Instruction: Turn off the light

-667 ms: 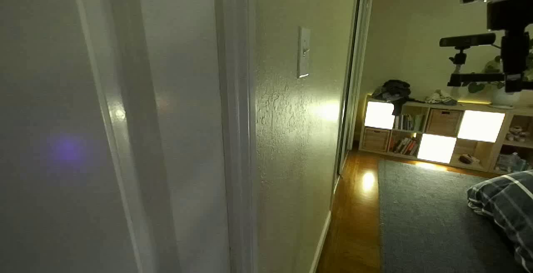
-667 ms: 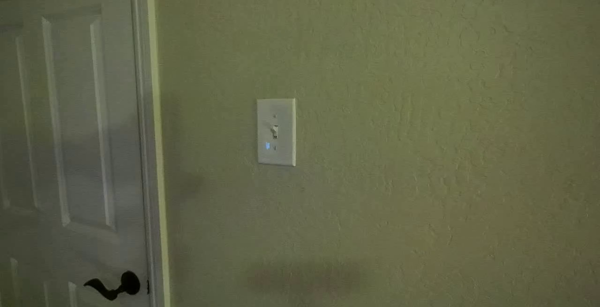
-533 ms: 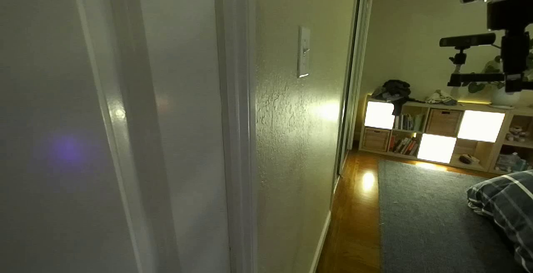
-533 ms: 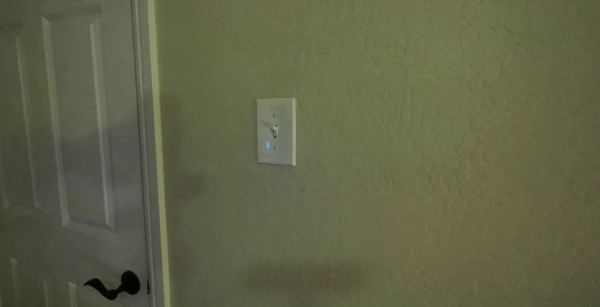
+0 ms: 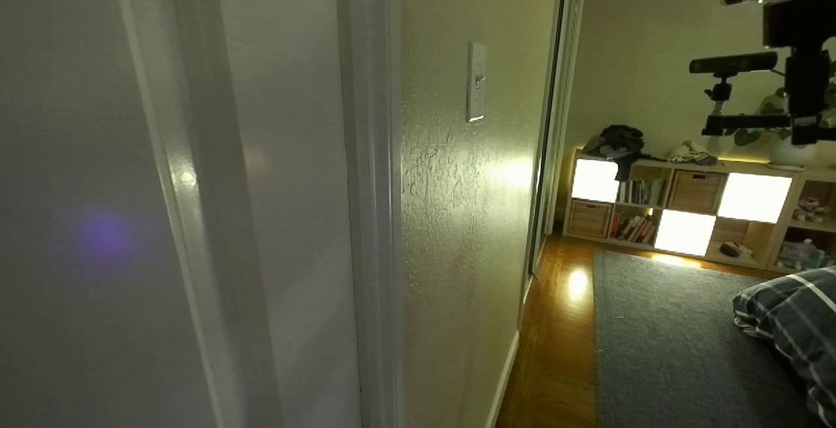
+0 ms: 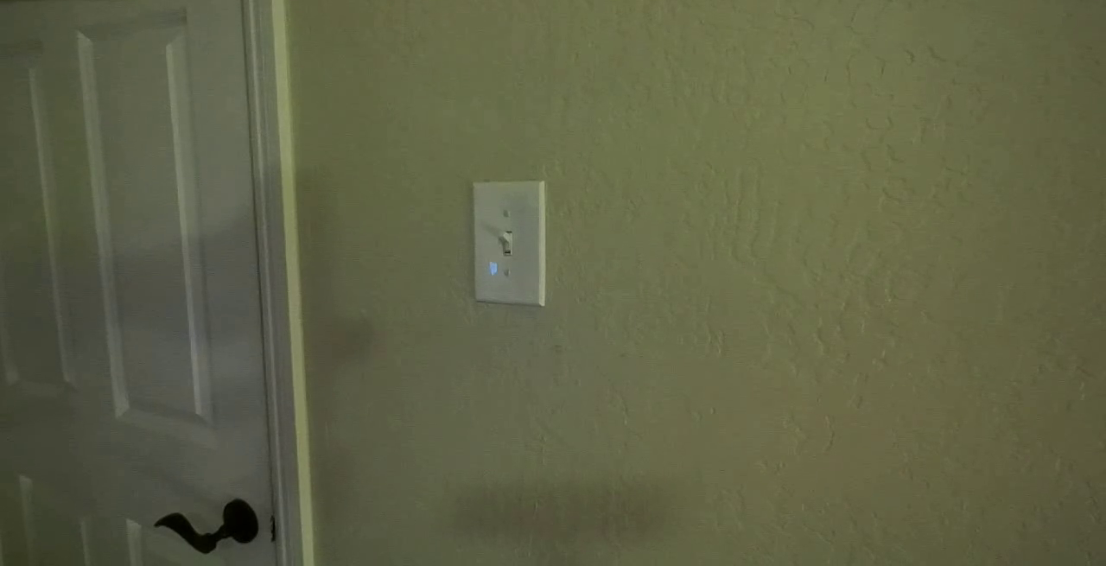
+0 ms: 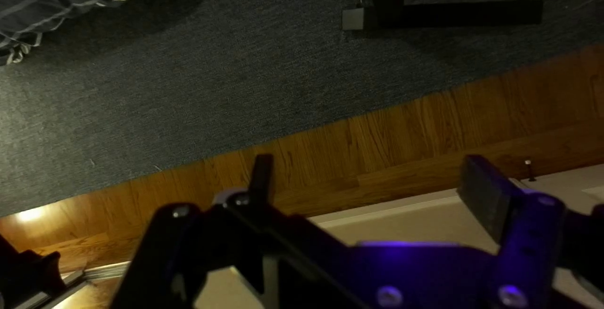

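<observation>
Low to the left of your claw point(image 7: 373, 184), the wrist view is showing a pale rail point(image 7: 108, 270) running along the wood floor point(image 7: 311, 167). Reading rightward, you are meeting the first finger point(image 7: 261, 177); it is standing wide of its partner, with nothing held between, and the tips are seemingly pointing down at the floor. Below that gap in the view, a strip of wall point(image 7: 415, 228) is showing past the fingers.

That side is what your coming move is turning on. Your switch plate point(image 6: 524, 246) is not appearing in the wrist view, but both exterior views are showing it upright on a wall, long axis vertical, near a door frame point(image 6: 275, 255), its toggle point(image 6: 505, 241) seemingly tilting up. You are probably seeing that same wall, so the plate is likely lying sideways from the tips rather than ahead of them. Whether it is sitting higher or lower than the claw, you are not able to tell; neither exterior view is clearly showing the claw. Turning the tips wallward before pressing the toggle down is looking like the need.

Farthest right, past the second finger point(image 7: 481, 196), a likely door stop point(image 7: 529, 172) is jutting out, hinting that the plate is lying toward that end.
</observation>
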